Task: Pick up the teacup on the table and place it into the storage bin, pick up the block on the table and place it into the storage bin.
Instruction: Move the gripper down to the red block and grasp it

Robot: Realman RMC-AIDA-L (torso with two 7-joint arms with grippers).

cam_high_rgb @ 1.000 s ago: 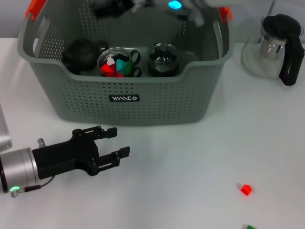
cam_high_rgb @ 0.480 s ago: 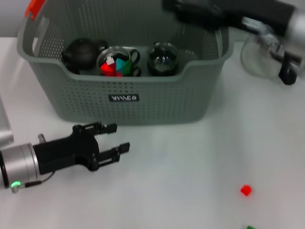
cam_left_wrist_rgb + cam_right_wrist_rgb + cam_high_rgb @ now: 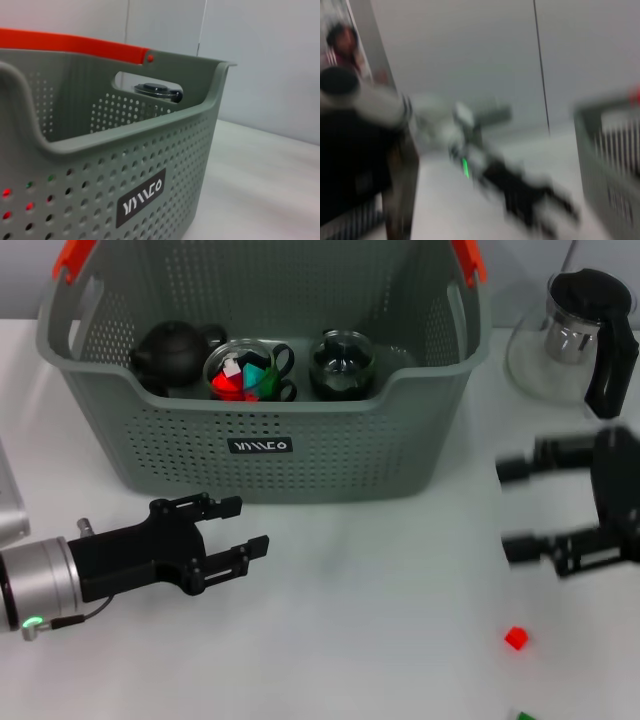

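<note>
Storage bin (image 3: 260,390) is taken as the landmark: grey perforated basket on the white table (image 3: 380,620), orange handle clips at its two top corners, black label (image 3: 260,446) on the front wall. Inside the bin, along the front wall, three items are seen: a black teapot (image 3: 172,352) at the left, a glass teacup (image 3: 248,370) in the middle holding red and green blocks, and a second glass cup (image 3: 343,362) just to the right of it. Left gripper (image 3: 238,530) is positioned low over the table just in front of the bin's front-left corner, below the label, jaws spread, nothing held. The same label (image 3: 141,196) and an orange handle (image 3: 75,44) are shown close up in the left wrist view. Right gripper (image 3: 525,510) is located off the bin's right side, over the table, motion-blurred, jaws spread wide and empty. A red block (image 3: 516,638) is found on the table, well to the front-right of the bin, near and below the right gripper; a green piece (image 3: 524,716) is cut off at the frame edge beyond it. A glass kettle with black handle (image 3: 588,340) is standing to the right of the bin's right wall. Right wrist view is too smeared to be read beyond a bin wall (image 3: 612,165) and the other arm.
</note>
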